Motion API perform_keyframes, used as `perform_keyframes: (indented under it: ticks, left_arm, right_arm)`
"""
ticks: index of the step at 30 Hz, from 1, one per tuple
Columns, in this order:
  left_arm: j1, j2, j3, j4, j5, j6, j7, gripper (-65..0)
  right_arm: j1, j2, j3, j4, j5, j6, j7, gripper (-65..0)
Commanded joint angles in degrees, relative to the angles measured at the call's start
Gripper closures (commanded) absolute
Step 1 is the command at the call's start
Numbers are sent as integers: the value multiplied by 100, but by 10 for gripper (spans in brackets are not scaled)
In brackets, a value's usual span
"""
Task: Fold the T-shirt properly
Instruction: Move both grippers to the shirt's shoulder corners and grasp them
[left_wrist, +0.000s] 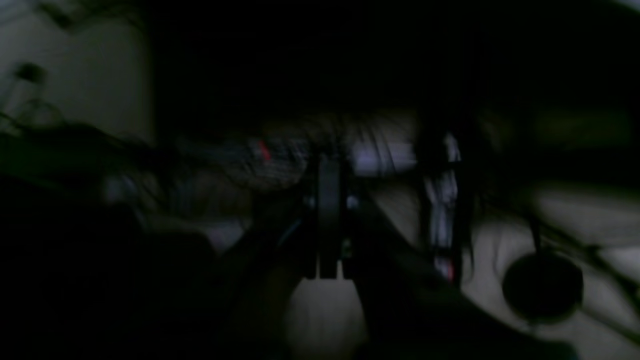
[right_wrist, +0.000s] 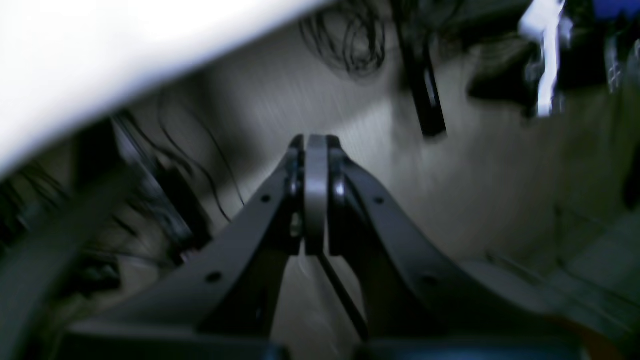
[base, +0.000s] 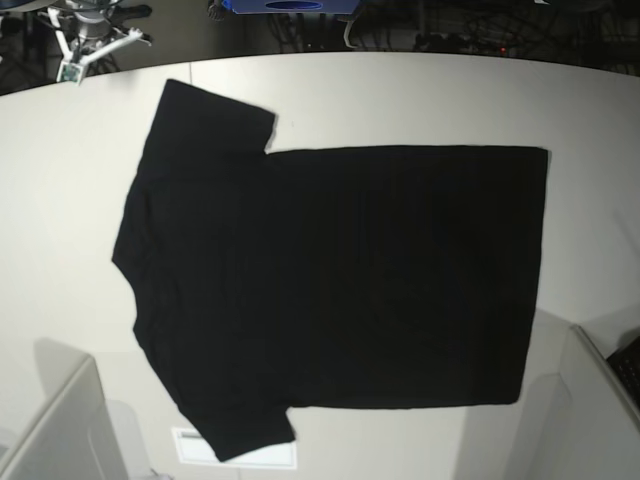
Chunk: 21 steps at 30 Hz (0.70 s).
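The black T-shirt (base: 330, 280) lies spread flat on the white table (base: 400, 100), plain side up, neck towards the left and hem towards the right. One sleeve (base: 215, 115) points to the back, the other (base: 240, 430) to the front. No print shows. My right gripper (right_wrist: 316, 145) is shut and empty, off the table's side and facing the floor. My left gripper (left_wrist: 327, 165) shows dark and blurred, with its jaws together and nothing in them. Neither gripper touches the shirt, and the right one shows in the base view.
Pale panels enter the base view at the front left (base: 60, 430) and front right (base: 590, 400). A white label (base: 235, 452) lies under the front sleeve. My right gripper (base: 90, 40) and cables are beyond the table's back edge. Cables (right_wrist: 350, 45) lie on the floor.
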Motion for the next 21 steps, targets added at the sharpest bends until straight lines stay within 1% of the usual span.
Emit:
perform_keyframes:
  ticks: [1, 5, 7, 8, 11, 13, 14, 20, 21]
  left_arm:
    - [178, 83, -146, 265, -3, -25, -83, 0]
    - [160, 329, -735, 836, -29, -25, -39, 0]
    - [19, 373, -999, 942, -29, -25, -39, 0]
    - [-77, 399, -1139, 951, -38, -25, -47, 0]
    - [-455, 575, -1632, 924, -47, -8, -39, 0]
    - [-693, 724, -1904, 933, -47, 1, -47, 0]
    - [-798, 760, -1983, 942, -47, 1, -74, 0]
    - [-1141, 751, -2001, 916, -47, 1, -74, 0]
    - [-1150, 751, -1992, 907, -47, -8, -47, 0]
  right_arm:
    - [38, -24, 35, 187, -36, -23, 77, 0]
    - [513, -59, 9, 274, -36, -14, 68, 0]
    - [724, -59, 9, 266, -27, 12, 68, 0]
    - [821, -59, 9, 266, -10, 118, 77, 0]
    - [1093, -51, 61, 266, 412, 777, 68, 0]
    - [1234, -42, 61, 266, 702, 1111, -11, 0]
    - [1331, -42, 52, 266, 808, 1190, -117, 0]
    - [2025, -7, 70, 248, 1520, 1480, -1356, 0]
    - [2095, -7, 70, 248, 1652, 1568, -1488, -78]
